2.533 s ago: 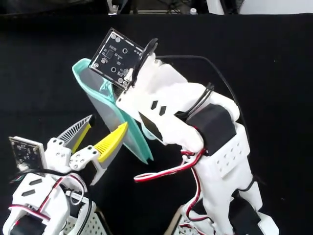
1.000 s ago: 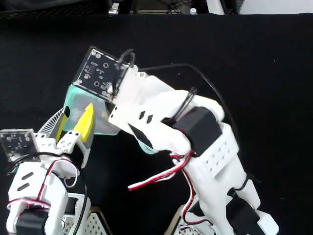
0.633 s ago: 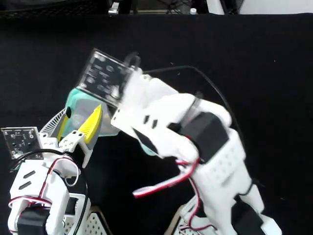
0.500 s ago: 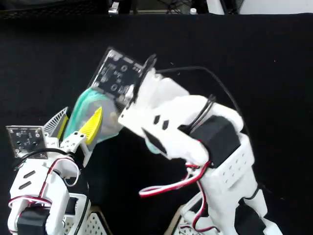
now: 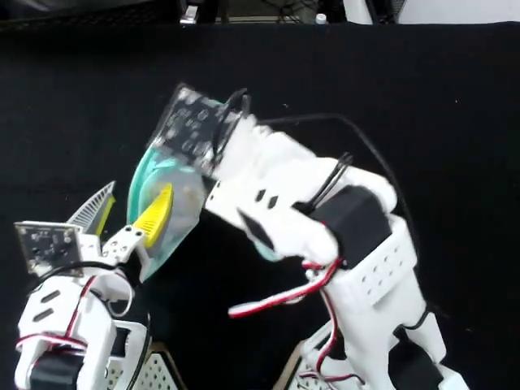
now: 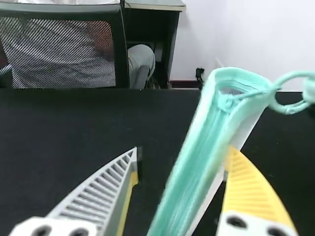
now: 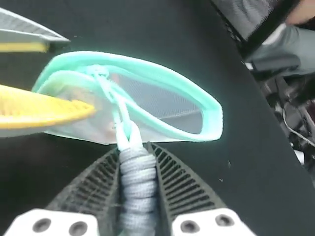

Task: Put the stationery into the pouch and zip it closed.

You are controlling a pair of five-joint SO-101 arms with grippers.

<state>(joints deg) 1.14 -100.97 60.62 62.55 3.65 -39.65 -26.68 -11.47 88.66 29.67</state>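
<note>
Pouch (image 5: 166, 215) swung round and drawn toward the left arm over the last seconds, now edge-on over the bench (image 5: 406, 97), between the spread fingers of the left gripper (image 6: 183, 150). Pinched by its zip cord (image 7: 120, 115) in the right gripper (image 7: 132, 142). Probably set up for bracing, then zipping.

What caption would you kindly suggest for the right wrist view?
Right gripper grips the pouch's pull cord; left gripper straddles its end.

Pouch (image 5: 185, 203) stands on edge over the bench (image 5: 422, 106), between the spread fingers of the left gripper (image 6: 182, 153). Right gripper (image 7: 133, 145), on its right, clamps the zip pull (image 7: 122, 123).
</note>
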